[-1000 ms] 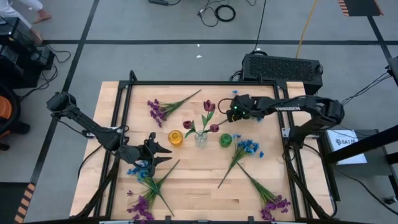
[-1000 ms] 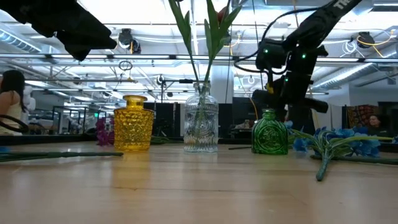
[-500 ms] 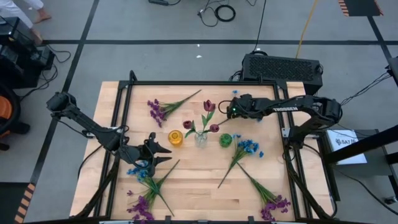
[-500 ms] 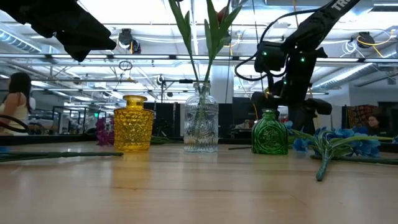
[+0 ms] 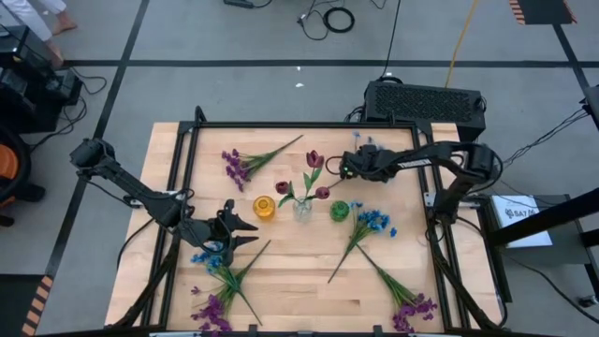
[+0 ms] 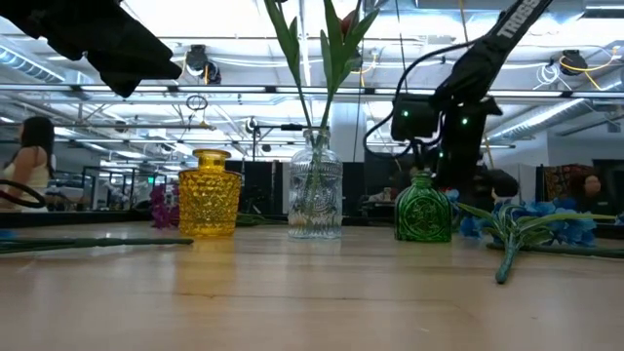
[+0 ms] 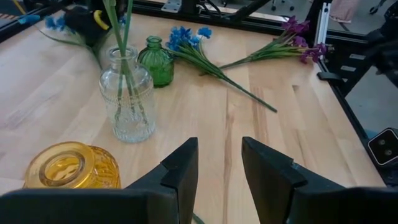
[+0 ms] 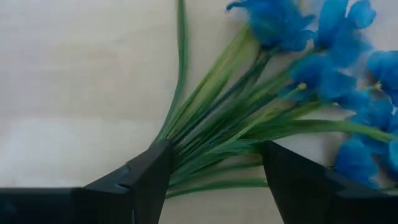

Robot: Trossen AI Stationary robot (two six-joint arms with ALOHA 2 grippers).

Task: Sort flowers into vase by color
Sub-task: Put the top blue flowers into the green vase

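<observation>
Three vases stand in a row mid-table: yellow (image 5: 265, 207), clear (image 5: 302, 209) and green (image 5: 339, 211). Dark red flowers (image 5: 314, 160) stand in the clear vase by their stems. A blue flower sprig (image 8: 292, 56) lies flat on the table. My right gripper (image 8: 215, 152) is open over it at the far right (image 5: 344, 168), pointing down, one finger on each side of the green stems (image 8: 211, 124). My left gripper (image 7: 219, 149) hovers open and empty near the yellow vase (image 5: 245, 231). My right gripper comes from above with its fingers (image 8: 149, 174) on either side of the blue sprig's stem bundle (image 8: 205, 134), just below the blossoms. Whether the fingers touch the stems, I cannot tell. The sprig lies flat on the table.
More sprigs lie loose on the table: purple at the far left (image 5: 239, 165), blue right of the green vase (image 5: 372, 223), purple at the near right (image 5: 412, 305), blue and purple at the near left (image 5: 213, 281). A black frame (image 5: 281, 124) borders the table.
My right gripper has sunk toward the table at the far right and drifted slightly toward the left edge, its wrist rolling as it came down over the blue sprig. The flowers and vases have stayed where they were.
</observation>
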